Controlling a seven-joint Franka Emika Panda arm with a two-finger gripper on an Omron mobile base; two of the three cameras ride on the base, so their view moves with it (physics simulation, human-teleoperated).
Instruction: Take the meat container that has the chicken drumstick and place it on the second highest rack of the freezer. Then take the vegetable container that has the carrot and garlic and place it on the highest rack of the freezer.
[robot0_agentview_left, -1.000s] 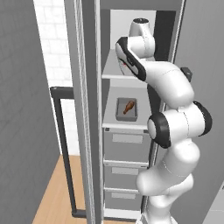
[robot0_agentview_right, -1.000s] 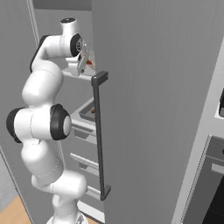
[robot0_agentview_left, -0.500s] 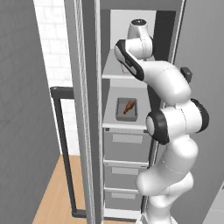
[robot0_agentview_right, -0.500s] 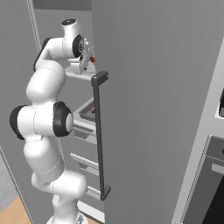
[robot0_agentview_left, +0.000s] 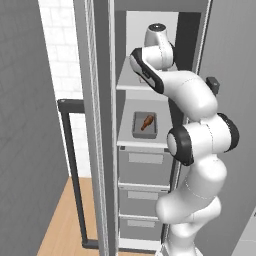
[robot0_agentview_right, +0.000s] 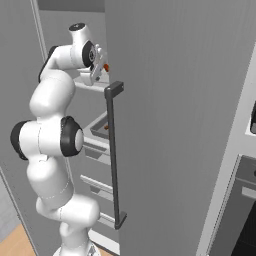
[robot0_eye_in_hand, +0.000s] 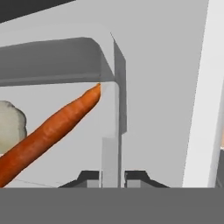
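Note:
In the hand view my gripper (robot0_eye_in_hand: 111, 177) is shut on the near wall of the vegetable container (robot0_eye_in_hand: 110, 151). The orange carrot (robot0_eye_in_hand: 52, 127) lies slantwise inside it, with the pale garlic (robot0_eye_in_hand: 8, 127) at the left edge. From the right base view my hand (robot0_agentview_right: 98, 64) reaches into the freezer (robot0_agentview_right: 165, 115) at the highest rack (robot0_agentview_left: 131, 86), and a bit of carrot (robot0_agentview_right: 106, 67) peeks out beside it. One shelf lower, the meat container (robot0_agentview_left: 144, 125) with the chicken drumstick (robot0_agentview_left: 147, 122) rests on the second highest rack (robot0_agentview_left: 127, 131).
Grey drawers (robot0_agentview_left: 142, 167) sit below the shelves. The open freezer door (robot0_agentview_right: 175, 150) with its dark bar handle (robot0_agentview_right: 113, 155) stands close to the right of my arm. Another door edge (robot0_agentview_left: 97, 125) and handle (robot0_agentview_left: 71, 165) are on the left. A wall oven (robot0_agentview_right: 240, 210) is far right.
My hand has eased a little deeper over the top shelf, carrying the vegetable container with it. The meat container has stayed put.

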